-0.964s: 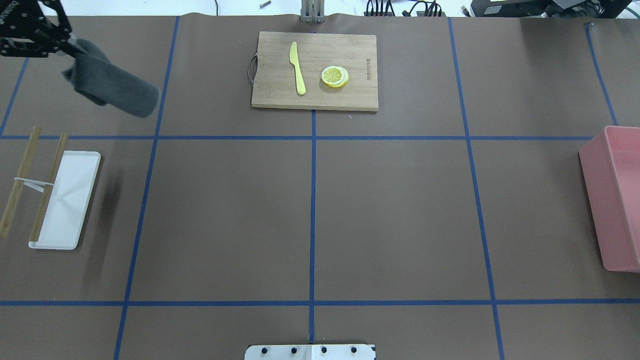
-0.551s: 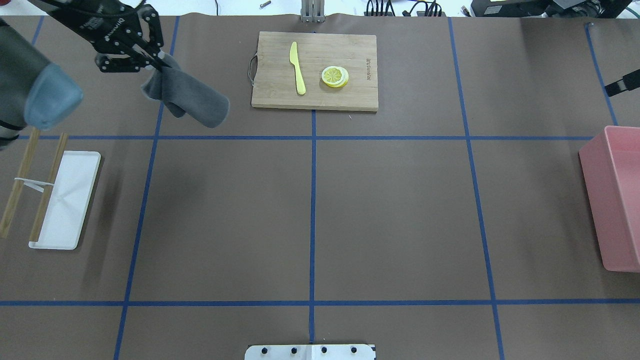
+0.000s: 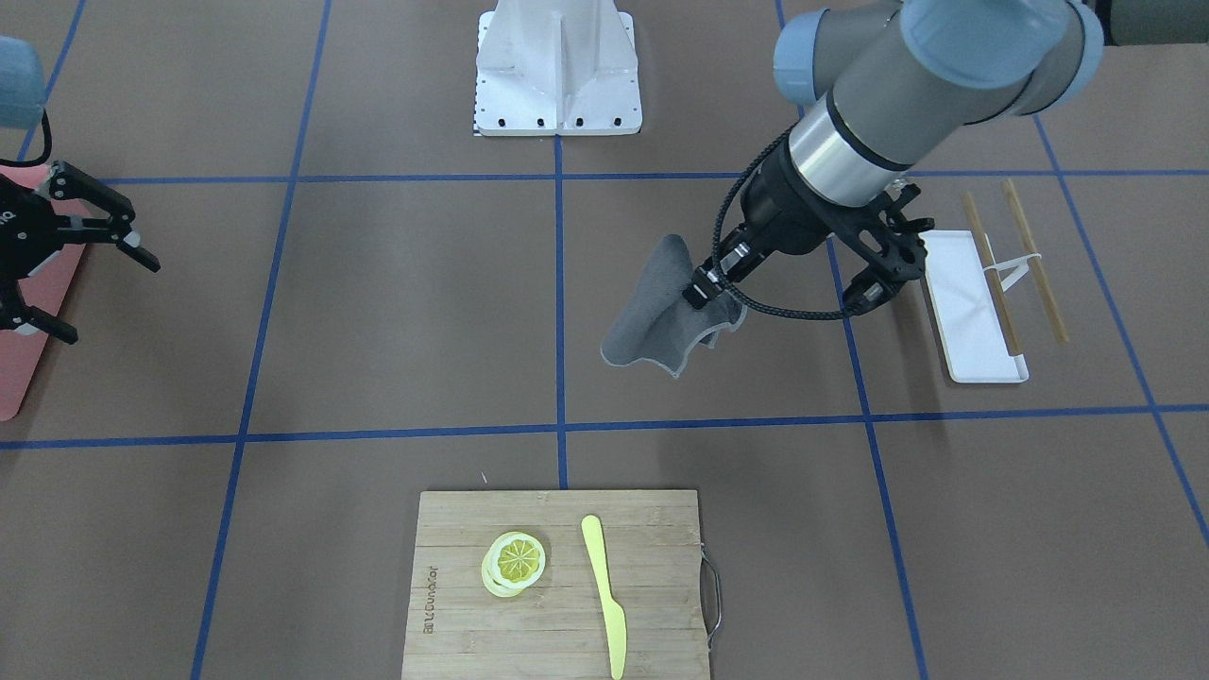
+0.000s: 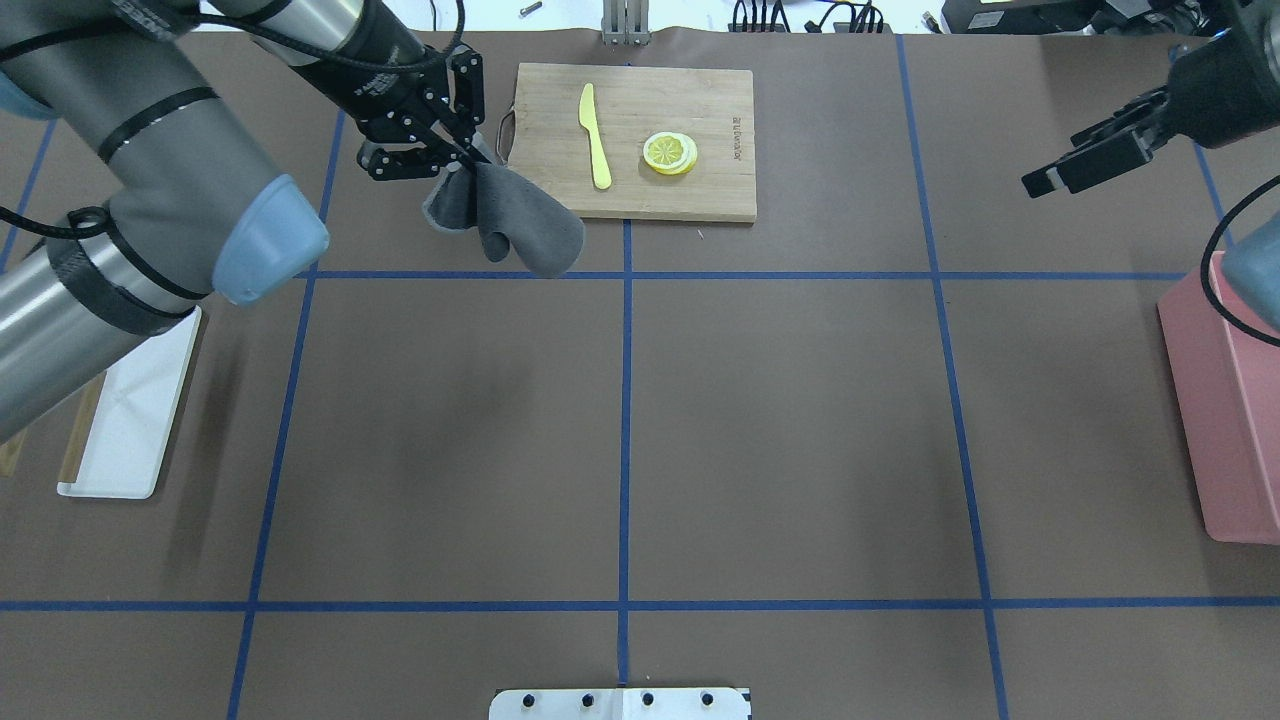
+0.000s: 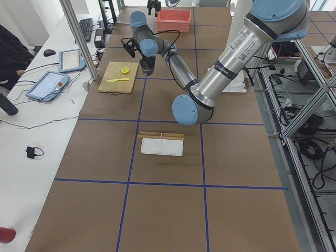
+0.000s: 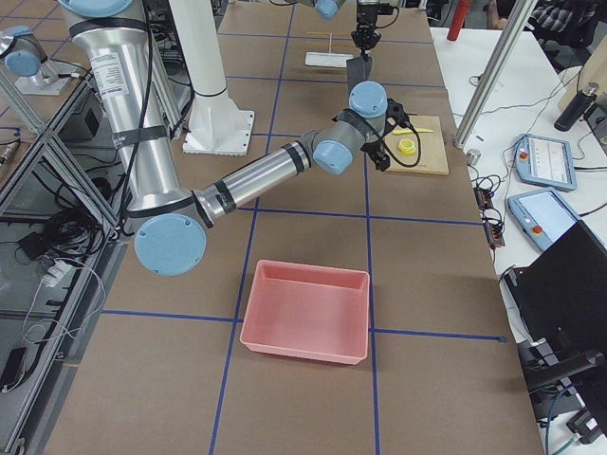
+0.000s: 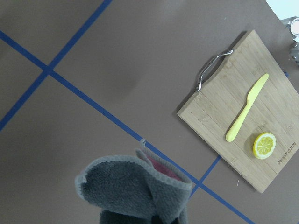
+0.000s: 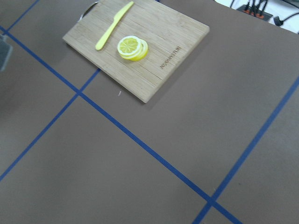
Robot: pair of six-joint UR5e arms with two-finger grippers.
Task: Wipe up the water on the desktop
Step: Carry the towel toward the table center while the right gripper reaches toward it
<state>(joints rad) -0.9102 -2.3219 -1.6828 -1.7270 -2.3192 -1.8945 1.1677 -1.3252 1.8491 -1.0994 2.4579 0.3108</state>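
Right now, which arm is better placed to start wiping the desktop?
Left. The left gripper is shut on the grey cloth, which hangs above the desktop. The right gripper is open and empty, off by the pink bin. No water shows in these views.

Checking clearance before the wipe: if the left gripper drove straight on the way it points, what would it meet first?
Probably the matte brown desktop, beside the bamboo cutting board. The grey cloth hanging from the left gripper would touch down first. Height is hard to judge.
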